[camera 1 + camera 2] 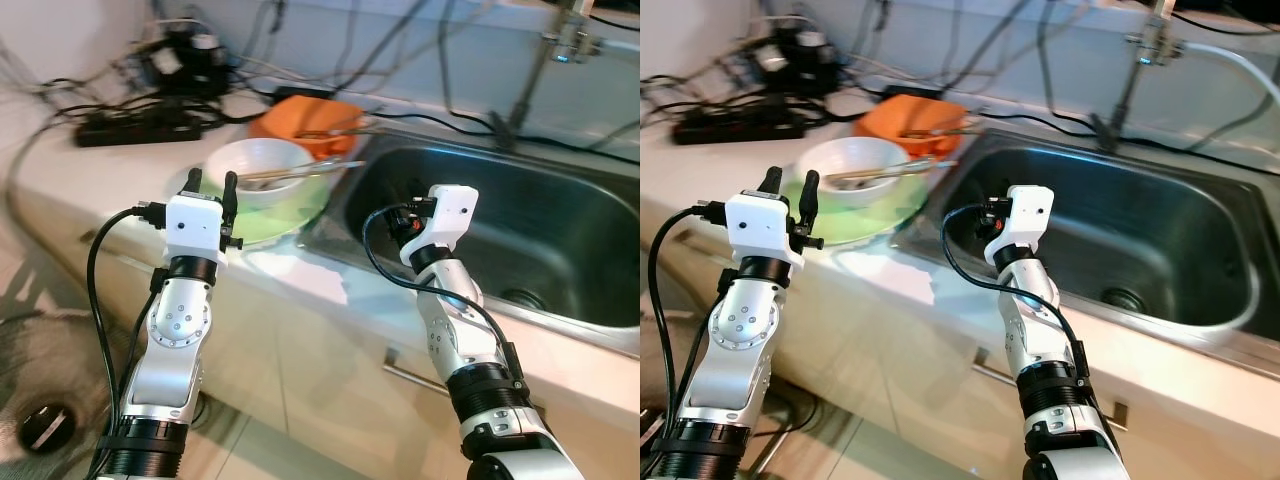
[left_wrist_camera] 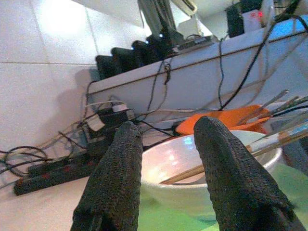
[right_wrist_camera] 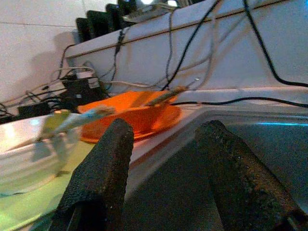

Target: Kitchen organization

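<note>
A white bowl [image 1: 258, 163] with chopsticks [image 1: 300, 173] lying across it sits on a green plate [image 1: 275, 218] on the counter, left of the steel sink [image 1: 560, 215]. Behind it stands an orange bowl [image 1: 318, 122] holding more chopsticks. My left gripper [image 1: 212, 180] is open at the counter's front edge, just short of the white bowl [image 2: 192, 168], fingers pointing at it with nothing between them. My right gripper [image 3: 166, 130] is open and empty over the sink's near-left corner, facing the orange bowl [image 3: 130, 118].
A black power strip [image 1: 140, 128] and tangled cables lie at the back left of the counter. The faucet [image 1: 568, 38] rises behind the sink, whose drain [image 1: 520, 297] is at the bottom. A cabinet handle [image 1: 410, 375] is below the counter, and a fan stands lower left.
</note>
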Controlling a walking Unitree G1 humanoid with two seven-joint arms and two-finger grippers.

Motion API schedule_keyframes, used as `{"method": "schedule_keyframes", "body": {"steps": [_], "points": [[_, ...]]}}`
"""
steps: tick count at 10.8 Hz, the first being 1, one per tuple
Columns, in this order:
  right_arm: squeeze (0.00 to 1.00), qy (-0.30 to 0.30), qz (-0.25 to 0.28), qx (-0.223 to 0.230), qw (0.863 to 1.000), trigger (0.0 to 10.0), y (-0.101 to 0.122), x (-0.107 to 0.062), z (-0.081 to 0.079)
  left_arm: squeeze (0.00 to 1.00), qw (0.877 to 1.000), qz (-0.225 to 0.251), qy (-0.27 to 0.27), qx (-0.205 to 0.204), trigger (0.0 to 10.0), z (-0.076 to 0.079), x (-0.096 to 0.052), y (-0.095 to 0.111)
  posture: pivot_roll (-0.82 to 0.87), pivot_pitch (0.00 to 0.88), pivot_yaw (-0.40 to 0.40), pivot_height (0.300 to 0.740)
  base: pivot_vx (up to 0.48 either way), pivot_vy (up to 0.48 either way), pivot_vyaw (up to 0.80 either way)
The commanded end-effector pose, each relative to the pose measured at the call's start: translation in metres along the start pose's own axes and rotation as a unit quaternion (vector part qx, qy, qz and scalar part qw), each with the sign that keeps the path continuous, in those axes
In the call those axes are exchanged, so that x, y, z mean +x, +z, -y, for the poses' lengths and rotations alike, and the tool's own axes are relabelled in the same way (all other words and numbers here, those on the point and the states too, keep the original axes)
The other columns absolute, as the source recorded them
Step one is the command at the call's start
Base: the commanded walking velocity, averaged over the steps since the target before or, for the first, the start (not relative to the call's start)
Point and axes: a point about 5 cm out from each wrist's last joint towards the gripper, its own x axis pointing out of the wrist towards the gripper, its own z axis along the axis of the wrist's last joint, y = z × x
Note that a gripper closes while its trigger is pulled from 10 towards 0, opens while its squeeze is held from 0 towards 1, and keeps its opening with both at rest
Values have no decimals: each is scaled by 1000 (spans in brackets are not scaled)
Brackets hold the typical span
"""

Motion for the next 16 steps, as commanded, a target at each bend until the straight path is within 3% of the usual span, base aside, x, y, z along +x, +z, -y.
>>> {"method": "schedule_keyframes", "body": {"steps": [1,3,6,8,10,11,16], "points": [[0,2,3,1,1000,10000,2,2,0,0,1000,0,-4,3,10000,0,2,1,169,42,15,740,0,0,0],[0,3,1,1,1000,10000,1,2,0,0,1000,-10,-18,16,10000,0,3,-1,171,43,16,740,0,0,0],[0,3,-1,2,1000,10000,0,1,-2,0,986,3,-96,139,10000,0,11,3,173,45,16,740,0,0,0],[0,2,-2,1,1000,10000,0,2,-1,0,965,17,-163,205,10000,8,18,7,173,44,17,740,0,0,0],[0,-1,-3,1,1000,10000,0,2,-1,0,954,9,-204,220,10000,17,28,4,177,37,21,740,0,0,0],[0,-1,-2,1,1000,10000,0,3,-1,0,939,-16,-243,242,10000,29,36,-8,172,31,28,740,0,0,0],[0,-9,4,0,1000,10000,1,2,1,0,922,-3,-282,266,10000,58,67,-9,149,19,53,740,0,0,0]]}}
